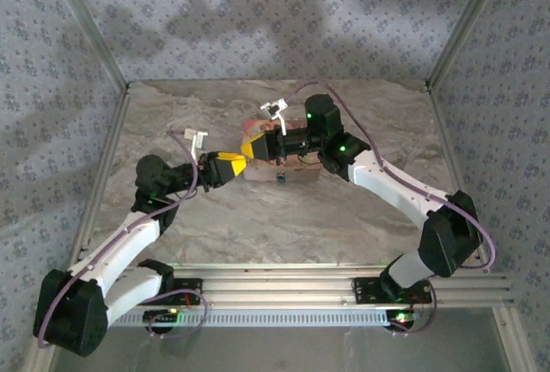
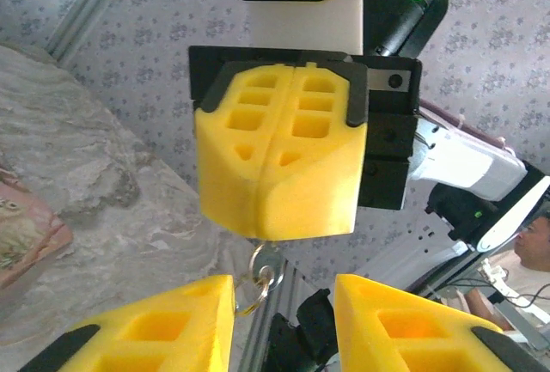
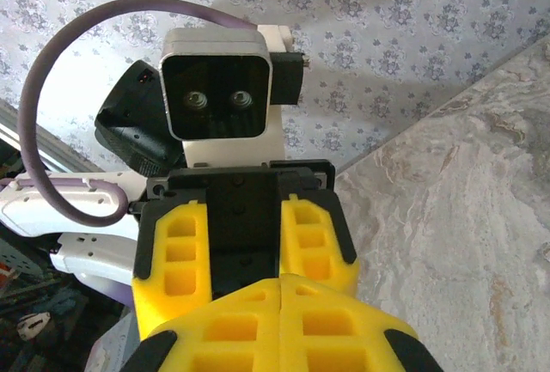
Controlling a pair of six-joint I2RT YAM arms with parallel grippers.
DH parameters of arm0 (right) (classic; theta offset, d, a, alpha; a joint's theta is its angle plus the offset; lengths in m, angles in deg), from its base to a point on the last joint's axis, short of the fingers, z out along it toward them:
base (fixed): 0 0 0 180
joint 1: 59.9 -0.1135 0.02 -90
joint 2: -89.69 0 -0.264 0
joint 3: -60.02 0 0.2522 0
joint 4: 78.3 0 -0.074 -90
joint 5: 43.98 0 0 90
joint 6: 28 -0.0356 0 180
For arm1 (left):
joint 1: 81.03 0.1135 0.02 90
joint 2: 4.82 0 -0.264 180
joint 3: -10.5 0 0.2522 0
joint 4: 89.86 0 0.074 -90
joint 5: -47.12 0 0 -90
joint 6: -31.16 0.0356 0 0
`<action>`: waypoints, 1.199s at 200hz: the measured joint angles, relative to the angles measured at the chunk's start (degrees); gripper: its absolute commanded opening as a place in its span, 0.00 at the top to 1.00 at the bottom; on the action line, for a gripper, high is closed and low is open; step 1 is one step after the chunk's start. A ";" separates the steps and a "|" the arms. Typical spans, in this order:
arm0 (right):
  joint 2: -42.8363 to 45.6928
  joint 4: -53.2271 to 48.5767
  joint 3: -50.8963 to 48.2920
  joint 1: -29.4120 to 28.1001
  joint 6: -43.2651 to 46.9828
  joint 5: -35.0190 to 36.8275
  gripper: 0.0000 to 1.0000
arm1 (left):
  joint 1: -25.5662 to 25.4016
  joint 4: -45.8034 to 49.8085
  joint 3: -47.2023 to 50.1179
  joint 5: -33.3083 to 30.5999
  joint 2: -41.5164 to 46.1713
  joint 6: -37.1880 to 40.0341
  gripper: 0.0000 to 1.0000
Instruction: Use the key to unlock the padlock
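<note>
My two grippers meet tip to tip above the pink box (image 1: pixel 296 168). My right gripper (image 1: pixel 255 147) is shut on the key (image 2: pixel 268 262). The key's silver head and its ring hang just below the closed yellow fingers (image 2: pixel 284 174) in the left wrist view. My left gripper (image 2: pixel 284 303) is open, one finger on each side of the key ring, the left finger close to or touching the ring. In the right wrist view my right gripper (image 3: pixel 281 283) shows a closed seam, facing the open left fingers (image 3: pixel 314 234). A tiny teal-blue padlock (image 1: pixel 282 178) sits at the box's near edge.
The marble tabletop (image 1: pixel 258 226) is walled by patterned panels on three sides. The pink box (image 2: pixel 21 239) lies low left in the left wrist view. White cable clips (image 1: pixel 196 137) and purple cables ride above both arms. An aluminium rail (image 1: pixel 284 286) runs along the near edge.
</note>
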 measured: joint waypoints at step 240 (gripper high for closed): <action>4.46 -1.92 -0.37 -1.99 -8.20 10.12 0.64 | -2.01 16.24 -0.37 -6.75 5.90 12.87 1.00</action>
